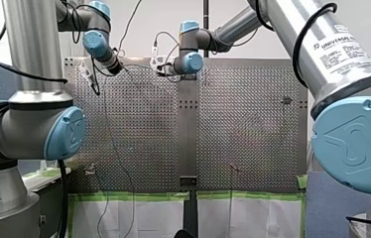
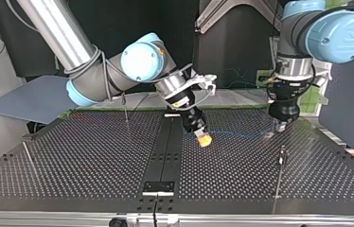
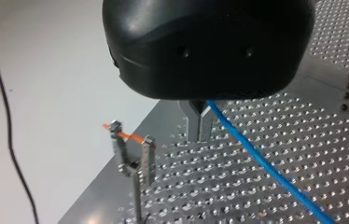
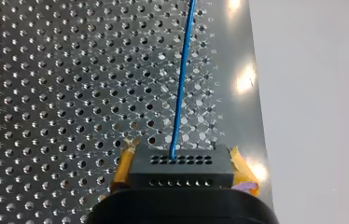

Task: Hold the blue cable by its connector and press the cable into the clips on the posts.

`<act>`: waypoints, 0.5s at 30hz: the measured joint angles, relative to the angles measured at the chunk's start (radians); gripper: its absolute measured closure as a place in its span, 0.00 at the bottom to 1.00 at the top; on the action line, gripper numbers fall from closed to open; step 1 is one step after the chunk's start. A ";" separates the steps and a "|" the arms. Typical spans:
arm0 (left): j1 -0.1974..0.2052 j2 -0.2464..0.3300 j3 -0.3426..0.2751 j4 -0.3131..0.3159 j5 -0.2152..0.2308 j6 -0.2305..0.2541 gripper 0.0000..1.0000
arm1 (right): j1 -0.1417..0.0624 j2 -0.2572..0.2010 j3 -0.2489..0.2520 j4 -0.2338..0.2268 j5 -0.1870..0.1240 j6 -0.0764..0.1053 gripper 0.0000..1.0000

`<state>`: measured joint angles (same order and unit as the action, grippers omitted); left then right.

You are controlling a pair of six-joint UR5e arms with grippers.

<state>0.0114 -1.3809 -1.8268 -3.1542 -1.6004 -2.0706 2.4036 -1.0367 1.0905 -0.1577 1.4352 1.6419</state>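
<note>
I see a perforated table (image 1: 243, 124), green tape (image 1: 129, 196) along its near edge, a grey sheet (image 2: 23, 99) at the top view's left

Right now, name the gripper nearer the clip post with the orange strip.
Left. My left gripper stands just beside the clip post; my right gripper, holding the connector, is farther off along the blue cable.

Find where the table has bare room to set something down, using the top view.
Free: the near-left stretch of the perforated table, left of the black centre strip; also between that strip and the near post. Crowded: the far right, where the blue cable runs between my right pincer and my left pincer.
</note>
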 joint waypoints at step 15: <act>0.056 -0.003 0.028 0.032 0.012 -0.033 0.99 | 0.010 0.000 -0.033 -0.001 -0.007 0.025 1.00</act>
<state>0.0671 -1.3842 -1.7991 -3.1227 -1.5886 -2.1033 2.4133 -1.0362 1.0572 -0.1582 1.4281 1.6667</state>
